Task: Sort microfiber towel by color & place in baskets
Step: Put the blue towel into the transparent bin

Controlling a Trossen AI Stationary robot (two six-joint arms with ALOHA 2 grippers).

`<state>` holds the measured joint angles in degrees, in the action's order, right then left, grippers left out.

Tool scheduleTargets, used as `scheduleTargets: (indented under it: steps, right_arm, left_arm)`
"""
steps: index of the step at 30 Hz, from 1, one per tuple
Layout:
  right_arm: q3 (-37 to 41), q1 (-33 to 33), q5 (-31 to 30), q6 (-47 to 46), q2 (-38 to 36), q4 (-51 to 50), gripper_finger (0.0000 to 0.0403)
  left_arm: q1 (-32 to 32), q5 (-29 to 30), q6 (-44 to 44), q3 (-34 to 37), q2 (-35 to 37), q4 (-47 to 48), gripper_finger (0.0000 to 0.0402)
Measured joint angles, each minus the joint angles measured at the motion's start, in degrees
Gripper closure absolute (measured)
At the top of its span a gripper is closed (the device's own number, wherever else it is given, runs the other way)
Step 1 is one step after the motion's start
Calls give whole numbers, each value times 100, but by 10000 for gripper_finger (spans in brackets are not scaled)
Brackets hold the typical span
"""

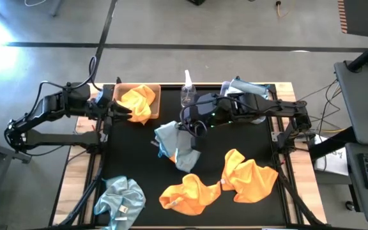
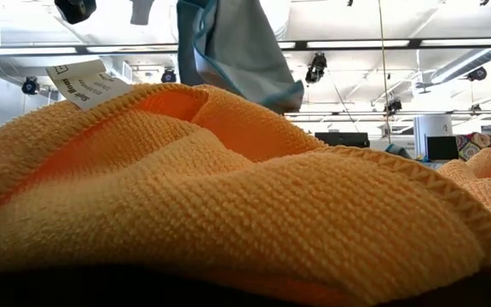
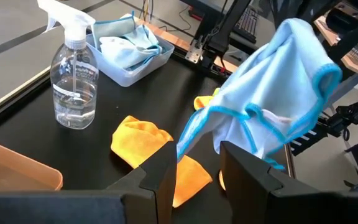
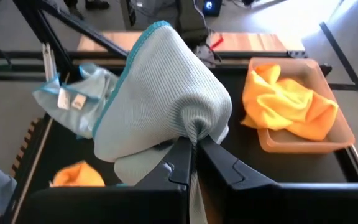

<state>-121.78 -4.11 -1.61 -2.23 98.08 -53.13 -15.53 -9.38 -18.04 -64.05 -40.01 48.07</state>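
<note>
A black desk (image 1: 139, 163) seen from above, with two dark robot arms reaching in from either side. The right gripper (image 4: 192, 144) hangs over the middle of the desk, its fingers (image 4: 180, 163) clenched on a pinch of a pale blue towel (image 4: 160, 93); the cloth bunches up over the fingertips and drapes down beneath them, lifted clear of the desk surface in the table-level view. Beyond those fingers sits the tan basket (image 4: 328, 140) with one orange towel (image 4: 288, 102) crumpled inside it, and off to the other side a second pale blue towel with a white tag (image 4: 73, 99) lies near the desk's front corner.

The left gripper (image 3: 194, 171) hovers at the tan basket's inner edge, its fingers (image 3: 160, 177) parted with nothing between them. Ahead of these fingers the lifted blue towel hangs in mid-air; farther ahead stand a clear spray bottle (image 3: 73, 81) and, just beside it, the grey-blue basket (image 3: 132, 59) holding blue cloth.

Two more orange towels lie on the desk in front of the right fingers: one (image 1: 187, 191) near the front edge, another (image 1: 248, 176) just beside it, the two touching
</note>
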Motion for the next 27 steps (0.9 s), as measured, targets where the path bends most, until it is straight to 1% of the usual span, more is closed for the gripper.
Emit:
scheduleTargets:
  steps: [2,5,7,10,14,18,25,27]
  right_arm:
    - [0,12,-21,76,-58,-247,392]
    - [0,15,-366,137,-148,-567,392]
    - [4,47,-489,141,-206,-714,392]
    - [9,130,-498,168,-286,-818,392]
    - [11,305,-494,304,-401,-943,392]
    - [13,554,-493,349,-498,-1080,392]
    - [17,1007,-431,381,-851,-1650,392]
    - [17,1102,-402,457,-959,-1770,392]
  left_arm:
    - [0,1,-1,0,2,0,294]
    - [0,1,-2,0,-2,0,294]
    - [0,1,-2,0,-2,0,294]
    - [0,20,-2,0,-2,-2,294]
    - [0,257,12,0,-2,-2,294]
    - [0,294,94,0,-2,-5,294]
    - [0,306,103,0,-2,-191,294]
    - [0,422,103,2,-2,-307,294]
